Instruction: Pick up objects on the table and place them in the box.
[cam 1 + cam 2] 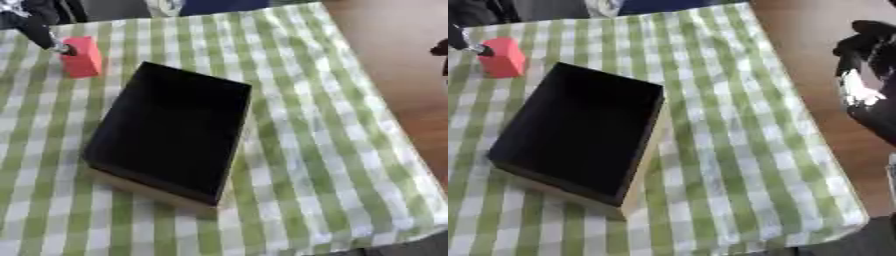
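A red block [81, 57] stands on the green-checked cloth at the far left corner of the table. My left hand [39, 30] comes in from the upper left, and one straight finger rests its tip against the block's upper left corner; nothing curls round the block. The black box [171, 130], open at the top and with a tan outer wall, lies askew in the middle of the table, just right of and nearer than the block. I see nothing inside it. My right hand [866, 75] hangs over the bare wooden tabletop, right of the cloth.
The green-and-white checked cloth [737, 150] covers most of the table, with its right edge running along the bare brown wooden tabletop [815, 30]. Dark shapes and a blue item [219, 5] lie beyond the far edge.
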`<move>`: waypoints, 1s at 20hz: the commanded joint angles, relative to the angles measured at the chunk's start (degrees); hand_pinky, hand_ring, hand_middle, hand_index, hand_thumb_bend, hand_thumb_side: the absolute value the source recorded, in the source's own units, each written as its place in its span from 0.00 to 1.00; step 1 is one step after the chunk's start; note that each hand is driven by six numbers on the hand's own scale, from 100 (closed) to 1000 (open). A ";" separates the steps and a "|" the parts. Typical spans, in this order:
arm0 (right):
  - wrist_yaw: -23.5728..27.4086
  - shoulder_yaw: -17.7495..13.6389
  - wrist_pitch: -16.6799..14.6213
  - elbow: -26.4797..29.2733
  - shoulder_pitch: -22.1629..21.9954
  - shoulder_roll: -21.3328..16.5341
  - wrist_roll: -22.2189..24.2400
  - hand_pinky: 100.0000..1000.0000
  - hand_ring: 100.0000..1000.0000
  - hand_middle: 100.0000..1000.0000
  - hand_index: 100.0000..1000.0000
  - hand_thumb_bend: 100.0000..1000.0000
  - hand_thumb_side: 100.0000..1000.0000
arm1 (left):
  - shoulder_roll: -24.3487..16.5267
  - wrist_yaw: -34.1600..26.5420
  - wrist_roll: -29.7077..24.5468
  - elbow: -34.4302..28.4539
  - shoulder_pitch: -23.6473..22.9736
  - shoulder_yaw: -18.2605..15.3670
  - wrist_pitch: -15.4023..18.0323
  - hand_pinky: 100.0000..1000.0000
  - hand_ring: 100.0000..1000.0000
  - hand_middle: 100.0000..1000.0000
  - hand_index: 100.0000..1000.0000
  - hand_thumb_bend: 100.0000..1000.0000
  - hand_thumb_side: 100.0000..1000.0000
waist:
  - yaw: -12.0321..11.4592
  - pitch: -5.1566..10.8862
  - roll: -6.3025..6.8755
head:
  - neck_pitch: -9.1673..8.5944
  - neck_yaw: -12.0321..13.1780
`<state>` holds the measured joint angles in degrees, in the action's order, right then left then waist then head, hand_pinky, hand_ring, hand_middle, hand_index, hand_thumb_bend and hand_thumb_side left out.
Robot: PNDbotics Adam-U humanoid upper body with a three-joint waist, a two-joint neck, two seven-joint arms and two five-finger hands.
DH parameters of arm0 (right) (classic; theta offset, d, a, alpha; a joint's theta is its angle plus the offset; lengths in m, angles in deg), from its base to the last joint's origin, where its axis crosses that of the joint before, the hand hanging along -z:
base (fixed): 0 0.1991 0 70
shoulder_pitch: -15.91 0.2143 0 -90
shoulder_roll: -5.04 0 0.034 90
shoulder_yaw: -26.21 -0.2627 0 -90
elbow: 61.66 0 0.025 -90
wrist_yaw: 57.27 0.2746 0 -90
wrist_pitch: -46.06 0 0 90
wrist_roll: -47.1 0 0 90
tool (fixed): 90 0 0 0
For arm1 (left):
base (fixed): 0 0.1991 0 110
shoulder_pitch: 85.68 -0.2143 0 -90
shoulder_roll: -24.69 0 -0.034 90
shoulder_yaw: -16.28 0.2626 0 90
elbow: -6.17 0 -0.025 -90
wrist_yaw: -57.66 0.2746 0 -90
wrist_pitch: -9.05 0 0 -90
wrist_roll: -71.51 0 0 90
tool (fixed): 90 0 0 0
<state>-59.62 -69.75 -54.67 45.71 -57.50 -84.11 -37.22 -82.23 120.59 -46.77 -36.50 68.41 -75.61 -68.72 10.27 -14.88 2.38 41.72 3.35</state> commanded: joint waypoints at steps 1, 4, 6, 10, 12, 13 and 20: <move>0.14 -0.12 -0.14 0.47 0.60 -1.51 0.15 0.82 0.66 0.59 0.80 0.00 0.25 | -2.17 -0.15 -1.42 -0.25 0.96 -0.55 0.87 0.85 0.80 0.79 0.88 0.63 0.13 | 0.21 0.75 -0.12 | -0.59 0.11; 0.13 -0.16 -0.15 0.45 0.62 -1.47 0.14 0.82 0.66 0.59 0.80 0.00 0.26 | -2.10 0.11 -1.98 -0.13 0.83 -0.57 1.34 0.85 0.80 0.78 0.88 0.63 0.12 | 0.43 0.60 -0.13 | -0.63 0.12; 0.14 -0.15 -0.18 0.45 0.67 -1.39 0.18 0.82 0.66 0.59 0.80 0.00 0.26 | -1.99 0.55 -2.28 0.11 0.60 -0.53 1.34 0.85 0.79 0.78 0.88 0.62 0.11 | 0.61 0.41 -0.14 | -0.71 0.11; 0.14 -0.18 -0.22 0.42 0.70 -1.29 0.24 0.82 0.66 0.59 0.80 0.00 0.26 | -1.68 1.53 -2.40 0.72 0.29 -0.65 0.97 0.85 0.79 0.78 0.88 0.63 0.12 | 0.78 0.13 -0.24 | -0.71 0.13; 0.16 -0.18 -0.24 0.42 0.76 -1.21 0.26 0.82 0.66 0.59 0.80 0.00 0.26 | -1.55 1.92 -2.30 1.07 0.14 -0.76 0.68 0.84 0.79 0.78 0.88 0.62 0.11 | 0.85 -0.01 -0.27 | -0.72 0.15; 0.18 -0.18 -0.24 0.42 0.79 -1.18 0.27 0.82 0.66 0.59 0.80 0.00 0.27 | -1.50 2.06 -2.15 1.21 0.06 -0.83 0.50 0.84 0.79 0.77 0.88 0.62 0.11 | 0.88 -0.08 -0.29 | -0.71 0.16; 0.26 -0.15 -0.29 0.41 0.89 -0.99 0.43 0.82 0.66 0.58 0.80 0.00 0.27 | -1.30 2.74 -0.33 2.09 -0.40 -1.27 -0.91 0.83 0.77 0.75 0.88 0.59 0.09 | 1.02 -0.58 -0.36 | -0.73 0.23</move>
<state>-59.62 -69.75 -54.95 45.69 -57.41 -84.11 -36.90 -82.17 123.06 -47.62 -34.05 67.23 -76.26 -69.32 11.26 -16.42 2.17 41.68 3.40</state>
